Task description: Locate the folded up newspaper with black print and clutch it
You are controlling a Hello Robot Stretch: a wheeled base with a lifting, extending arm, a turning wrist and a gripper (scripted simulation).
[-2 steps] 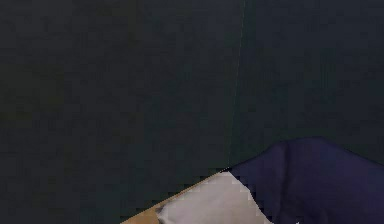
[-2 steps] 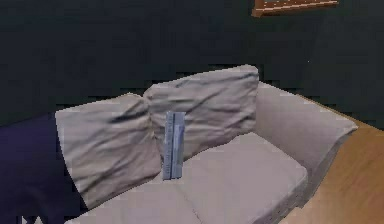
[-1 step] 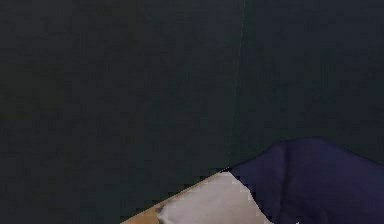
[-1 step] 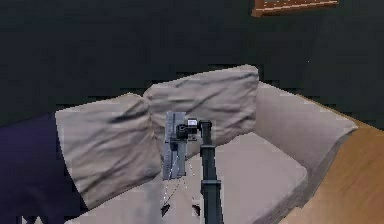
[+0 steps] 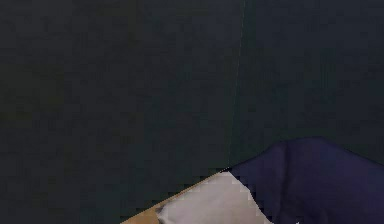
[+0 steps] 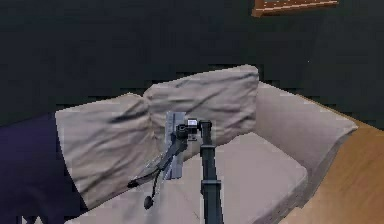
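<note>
- In the forward view you face a dark wall (image 5: 120, 80), with a pale cushion corner (image 5: 215, 200) and a dark purple cover (image 5: 320, 175) along the bottom.
- In the arm side view the arm (image 6: 209, 185) reaches over the sofa (image 6: 270, 165), and the gripper (image 6: 143, 192) is in front of the cushions (image 6: 215, 100).
- A grey flat patch (image 6: 175, 158) at the gripper may be the newspaper.
- You cannot tell the gripper's state, or whether it holds anything.
- The search looks done. A confirmed grasp and a lift clear of the sofa are still left.
</note>
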